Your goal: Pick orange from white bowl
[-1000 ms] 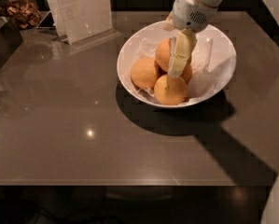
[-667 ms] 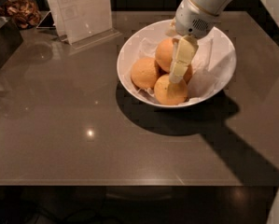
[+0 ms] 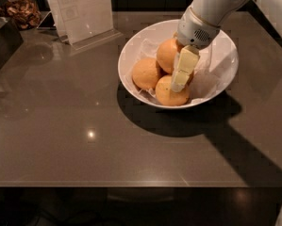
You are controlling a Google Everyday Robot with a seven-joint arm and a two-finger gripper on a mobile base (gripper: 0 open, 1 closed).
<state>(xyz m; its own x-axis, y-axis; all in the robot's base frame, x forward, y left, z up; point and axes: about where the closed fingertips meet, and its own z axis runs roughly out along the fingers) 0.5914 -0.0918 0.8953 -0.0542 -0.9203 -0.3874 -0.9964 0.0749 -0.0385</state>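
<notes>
1. While the bowl (image 3: 131,48) is a wide, round, glossy white thing with sloping sides, the paper (image 3: 207,76) lining it is crumpled and a bit see-through.
2. Fruit count: three show plainly, all round and smooth-skinned. The orange (image 3: 167,54) is the top one and the deepest-coloured. It sits in the bowl, resting on the left fruit (image 3: 145,73) and the front fruit (image 3: 169,94).
3. The gripper (image 3: 179,81) is pale yellow and blocky, under a rounded white wrist. It reaches down into the bowl just right of the orange, with its tip in front of the front fruit. It's mostly open, but I can't tell if it's closing.
4. A sliver of orange colour peeks out right of the gripper. No idea if that's a fourth fruit.
5. The tabletop (image 3: 84,126) is smooth, grey-brown and shiny with light spots, and there's a hard shadow under the bowl.
6. Back left there's one clear sign stand (image 3: 81,11) with unreadable text, one dark box (image 3: 3,41) cut off by the edge, and one jar (image 3: 21,11) of brown bits, cropped at the top.
</notes>
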